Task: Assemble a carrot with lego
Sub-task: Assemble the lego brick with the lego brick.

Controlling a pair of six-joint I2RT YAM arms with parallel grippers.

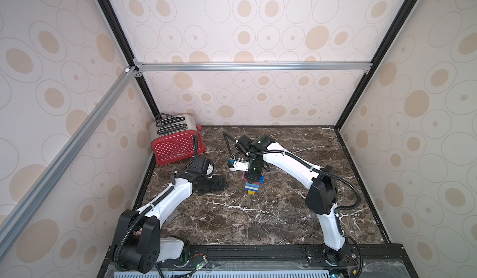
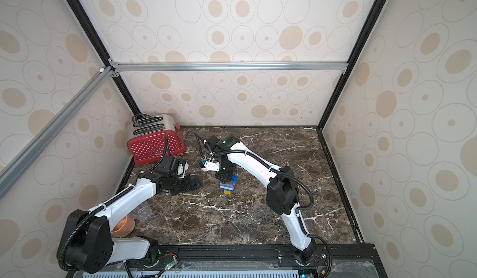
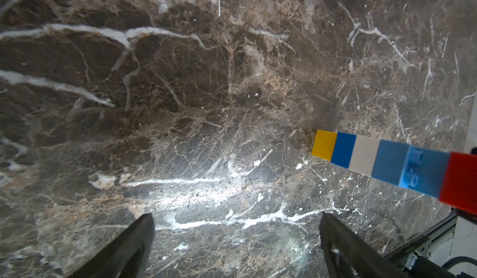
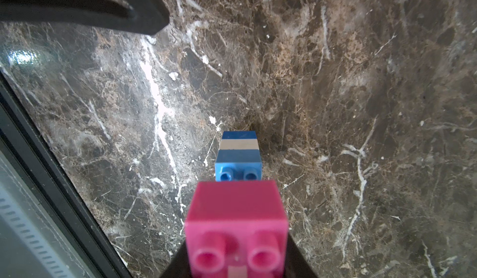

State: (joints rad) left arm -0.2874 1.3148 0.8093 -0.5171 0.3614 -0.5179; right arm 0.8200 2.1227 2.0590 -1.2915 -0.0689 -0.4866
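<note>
One carrot (image 1: 252,187) of lego, upright near the middle of the dark marble desk (image 1: 258,222). Yellow tip down on the desk, then blue, white and lighter blue, studs bare on that last layer. Red above that, with a pink brick (image 4: 236,212) and a small blue one on top. Right tool (image 1: 252,179) down over the top end, fingers flanking the pink brick; pinching or just let go, cannot tell. Left tool (image 3: 236,218) near, off to the carrot's side and apart from it, spread wide with only desk between. Further out, a red white-dotted toaster (image 1: 175,142) in the far left corner, small white brand word on its side, too small to read.
</note>
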